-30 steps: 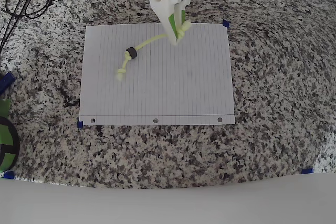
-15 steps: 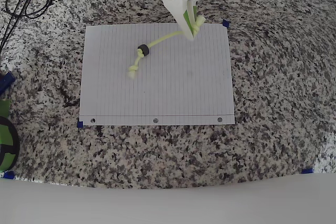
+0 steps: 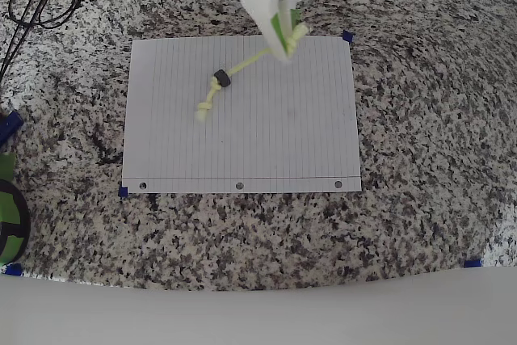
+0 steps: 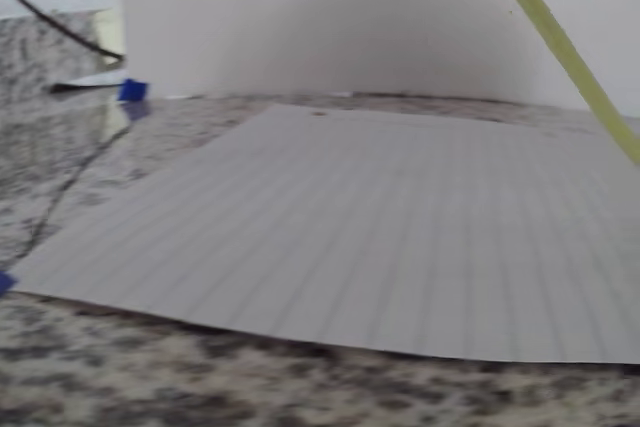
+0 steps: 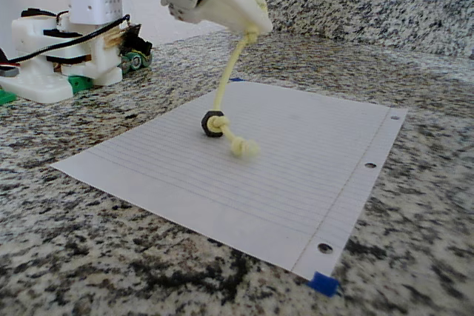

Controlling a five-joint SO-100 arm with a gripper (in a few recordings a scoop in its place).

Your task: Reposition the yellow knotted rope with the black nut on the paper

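One granite countertop [image 3: 420, 119] is seen to carry the paper [image 3: 275, 143], which lies flat at frame centre in the overhead view, its punched holes along the lower edge and blue tape tabs [image 3: 347, 36] at its corners. Over the paper's upper edge the white arm is pitched shallowly downward from the top of the frame, and the gripper [image 3: 286, 36] is clenched on the upper end of the yellow knotted rope [image 3: 246, 62]. From that grip the rope's long axis runs down and to the left in the overhead view; in the fixed view it is seen hanging nearly taut from the gripper [image 5: 250, 29] to the sheet. The black nut [image 3: 220, 80] rests on the paper in its upper-left-centre part, with the frayed tail [image 3: 203, 109] trailing beyond it, lower left. The held end is lifted; nut and tail are judged to be dragged along by any further travel of the gripper.
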